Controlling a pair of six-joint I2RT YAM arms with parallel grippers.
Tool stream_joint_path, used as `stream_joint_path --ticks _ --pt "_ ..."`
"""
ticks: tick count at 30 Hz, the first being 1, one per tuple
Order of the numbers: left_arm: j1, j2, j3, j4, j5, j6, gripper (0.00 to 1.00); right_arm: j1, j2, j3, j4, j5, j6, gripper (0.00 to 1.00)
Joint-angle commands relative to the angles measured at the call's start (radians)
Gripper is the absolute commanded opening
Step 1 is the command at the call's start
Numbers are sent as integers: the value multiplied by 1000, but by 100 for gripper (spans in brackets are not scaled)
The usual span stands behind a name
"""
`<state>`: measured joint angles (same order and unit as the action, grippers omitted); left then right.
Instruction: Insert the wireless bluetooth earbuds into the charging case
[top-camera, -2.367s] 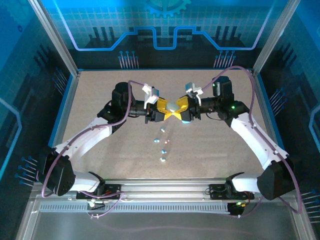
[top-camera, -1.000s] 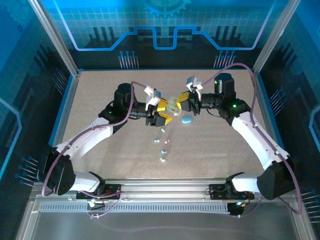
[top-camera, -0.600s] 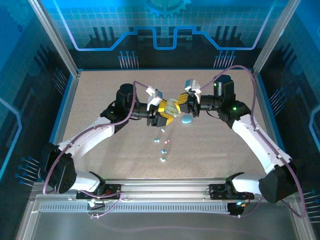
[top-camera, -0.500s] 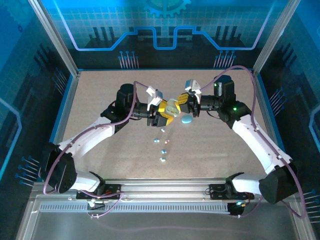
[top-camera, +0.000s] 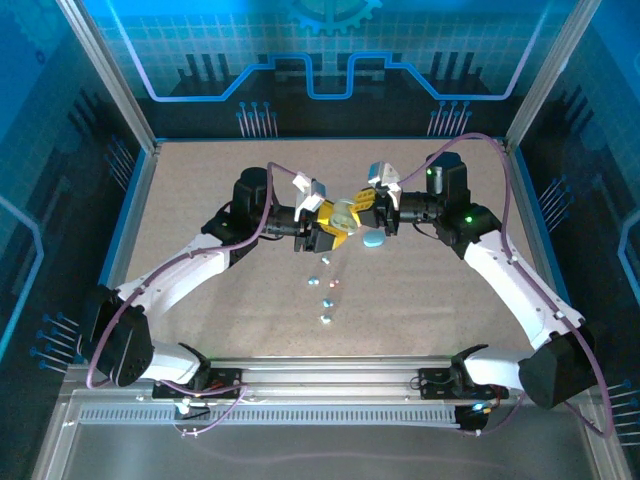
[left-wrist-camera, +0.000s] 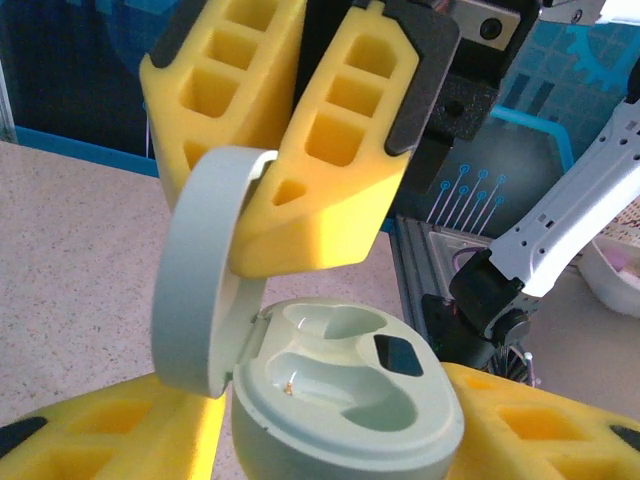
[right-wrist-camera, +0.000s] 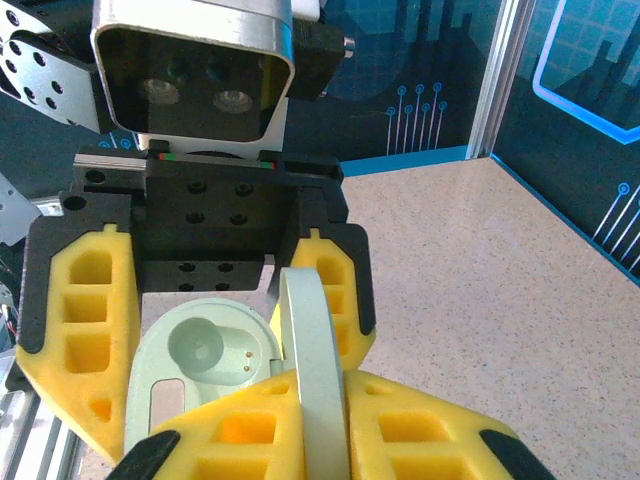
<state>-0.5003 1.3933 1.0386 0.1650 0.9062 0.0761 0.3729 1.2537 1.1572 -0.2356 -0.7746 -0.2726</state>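
Observation:
A pale green charging case (top-camera: 345, 212) hangs above the table's middle between both grippers. My left gripper (top-camera: 330, 222) is shut on its body (left-wrist-camera: 350, 410), which sits between my yellow fingers (left-wrist-camera: 540, 420) with both earbud wells empty. My right gripper (top-camera: 362, 210) is shut on the open lid (right-wrist-camera: 315, 380), pinching it upright between its fingers (right-wrist-camera: 440, 430). The lid (left-wrist-camera: 200, 290) stands at the body's left in the left wrist view. Several tiny pink and teal earbuds (top-camera: 327, 301) lie in a loose line on the table in front of the grippers.
A second, light blue case (top-camera: 372, 240) lies shut on the table just below my right gripper. The speckled tabletop (top-camera: 200, 180) is bordered by a blue rim and aluminium frame posts (top-camera: 110, 90). Both arm bases sit at the near rail (top-camera: 330, 385).
Since the earliest frame the case's lid has been swung open in my right gripper. Over the last second my right jaws have narrowed onto the case lid; both arms barely shifted.

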Motion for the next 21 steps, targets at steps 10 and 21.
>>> stream_joint_path --ticks 10,21 --pt "-5 10 34 2 5 5 37 18 -22 -5 -21 4 -28 19" --pt "-5 -16 -8 31 15 16 34 -22 79 136 -118 10 159 43"
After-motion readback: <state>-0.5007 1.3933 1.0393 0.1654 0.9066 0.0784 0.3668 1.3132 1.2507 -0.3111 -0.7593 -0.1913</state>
